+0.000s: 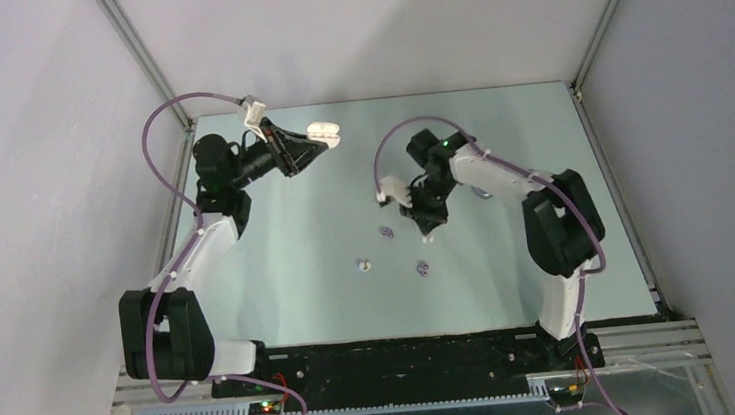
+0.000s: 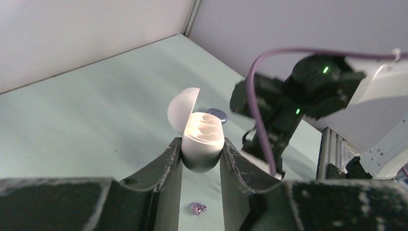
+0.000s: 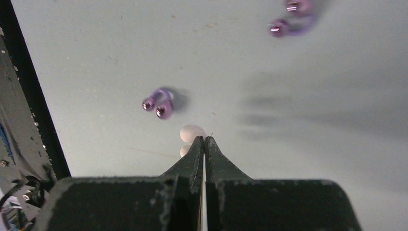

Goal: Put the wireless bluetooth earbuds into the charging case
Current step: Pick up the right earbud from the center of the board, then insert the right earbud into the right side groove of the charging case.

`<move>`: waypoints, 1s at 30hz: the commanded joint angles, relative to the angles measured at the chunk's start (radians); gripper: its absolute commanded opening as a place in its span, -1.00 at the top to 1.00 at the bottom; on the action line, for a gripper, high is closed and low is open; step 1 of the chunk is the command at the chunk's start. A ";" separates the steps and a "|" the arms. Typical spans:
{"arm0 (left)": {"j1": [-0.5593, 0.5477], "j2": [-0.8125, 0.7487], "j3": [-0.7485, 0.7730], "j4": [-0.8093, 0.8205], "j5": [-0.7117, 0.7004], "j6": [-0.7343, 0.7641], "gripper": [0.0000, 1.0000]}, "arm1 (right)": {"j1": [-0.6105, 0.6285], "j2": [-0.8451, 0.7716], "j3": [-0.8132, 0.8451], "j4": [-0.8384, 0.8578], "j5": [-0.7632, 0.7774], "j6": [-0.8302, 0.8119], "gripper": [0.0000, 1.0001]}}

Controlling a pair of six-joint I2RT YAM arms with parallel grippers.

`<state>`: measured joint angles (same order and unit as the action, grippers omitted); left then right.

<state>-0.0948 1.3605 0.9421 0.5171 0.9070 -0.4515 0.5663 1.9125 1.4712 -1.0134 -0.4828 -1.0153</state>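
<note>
Here the left gripper (image 2: 202, 147) clamps the open white charging case (image 2: 204, 131) aloft towards the back, just left of centre, while the right gripper (image 3: 205, 142), fingers pressed together on nothing, hovers mid-table by a white earbud (image 3: 191, 133) and purple earbuds (image 3: 159, 103).

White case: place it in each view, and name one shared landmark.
Top external: white case is upper left of centre, held by the left gripper.
Left wrist: white case at centre, lid open, between the fingers.
Right wrist: not in it.
Shared landmark: the green table.
</note>
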 commanded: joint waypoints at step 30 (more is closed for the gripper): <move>-0.126 0.111 -0.023 0.296 0.104 0.005 1.00 | 0.148 -0.360 0.146 0.752 0.163 0.153 1.00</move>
<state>-0.2131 1.4792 0.9115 0.7635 1.0065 -0.4484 0.7071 1.5406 1.5696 -0.3359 -0.3183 -0.8902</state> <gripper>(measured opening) 0.338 0.009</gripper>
